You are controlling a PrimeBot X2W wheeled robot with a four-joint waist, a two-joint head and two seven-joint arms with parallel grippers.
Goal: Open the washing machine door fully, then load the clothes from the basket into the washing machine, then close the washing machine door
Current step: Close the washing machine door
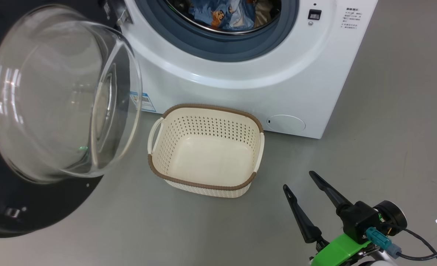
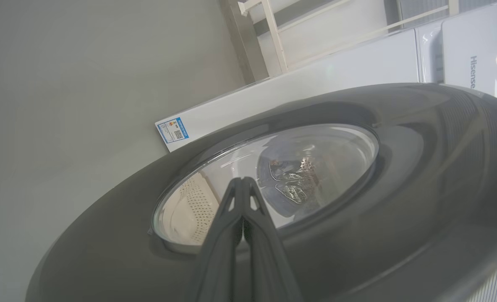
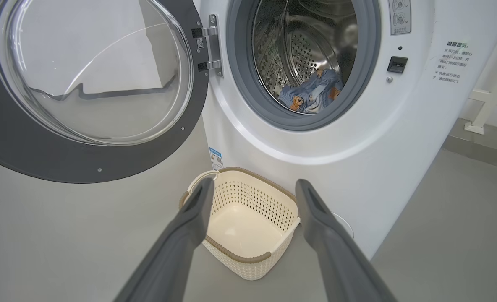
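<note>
1. Plainly, the light-blue cloth pieces with orange cartoon figures (image 3: 311,90) already lie in the perforated steel drum (image 3: 315,37) of the big white front-loading washing machine (image 1: 277,74). The small cream perforated plastic basket with its brown woven-look rim (image 1: 203,127) sits empty on the grey floor (image 1: 388,147), just in front of the machine.
2. The large round washing machine door, with its glossy black rim and bulging clear glass bowl (image 1: 63,99), stands swung wide to the robot's left. It hangs on a metal hinge (image 3: 210,48) at the left edge of the opening. Closing it is, I judge, all that remains.
3. The left hand (image 2: 242,181) has its two dark fingers pressed together, holding nothing. It points at the door's outer face by the window's edge, which is the side a closing push must come from, so this arm is the nearer.
4. The right hand (image 1: 298,180) is spread wide and empty, right of the basket and well apart from the door.
5. The left wrist view gives the door's outer face (whether the tips touch the glass I cannot tell). The right wrist view gives the hinge and the clothes lying low, close behind the grey rubber ring (image 3: 238,75).
</note>
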